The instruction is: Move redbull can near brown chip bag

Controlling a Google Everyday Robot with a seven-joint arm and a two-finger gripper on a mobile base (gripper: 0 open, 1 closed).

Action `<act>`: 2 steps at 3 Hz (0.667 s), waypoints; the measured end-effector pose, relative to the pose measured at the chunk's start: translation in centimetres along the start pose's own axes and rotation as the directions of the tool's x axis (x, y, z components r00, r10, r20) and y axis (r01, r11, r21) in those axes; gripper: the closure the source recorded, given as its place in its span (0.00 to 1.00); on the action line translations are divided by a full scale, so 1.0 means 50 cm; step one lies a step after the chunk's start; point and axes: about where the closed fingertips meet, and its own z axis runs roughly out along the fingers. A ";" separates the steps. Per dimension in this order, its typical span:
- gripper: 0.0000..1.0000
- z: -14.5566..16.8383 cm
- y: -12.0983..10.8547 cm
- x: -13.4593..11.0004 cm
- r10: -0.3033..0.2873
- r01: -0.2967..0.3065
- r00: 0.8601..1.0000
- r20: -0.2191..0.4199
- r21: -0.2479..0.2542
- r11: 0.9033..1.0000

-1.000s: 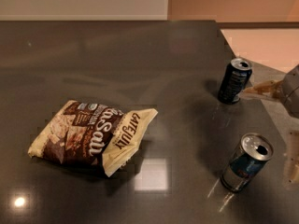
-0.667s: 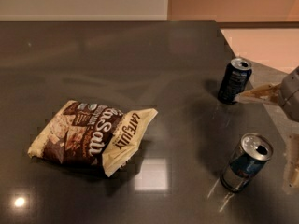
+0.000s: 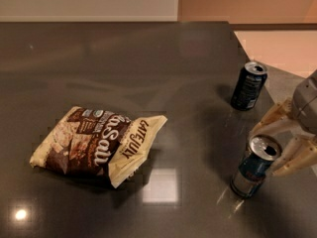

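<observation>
Change since a second ago: the gripper [image 3: 264, 152] has moved from beside the dark navy can [image 3: 248, 86] to the redbull can [image 3: 251, 168]; both cans and the bag lie where they did.
Gripper position: at the right edge of the view, reaching in from the right, level with the redbull can's upper part.
Fingers: the fingers [image 3: 277, 120] are spread, one behind the can's top and one in front of it, so the can sits in the gap; I cannot tell whether either one touches it, and no clamp is visible yet.
Redbull can: upright on the tabletop [image 3: 124, 63] at the lower right, open silver top showing, well apart from its goal.
Brown chip bag: the brown chip bag [image 3: 96, 143] lies flat at left of centre, its open cream end turned toward the cans.
Dark navy can: upright behind the redbull can, apart from the fingers.
Why this pose: straddling the can high up probably sets up a side grasp.
Step in hand: closing on the can is under way; the carry leftward is not begun.
</observation>
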 end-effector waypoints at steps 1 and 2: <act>0.71 -0.002 0.005 -0.017 -0.018 0.019 1.000 0.018 -0.006 1.000; 0.94 -0.012 -0.002 -0.044 -0.043 0.043 0.999 0.028 0.006 0.999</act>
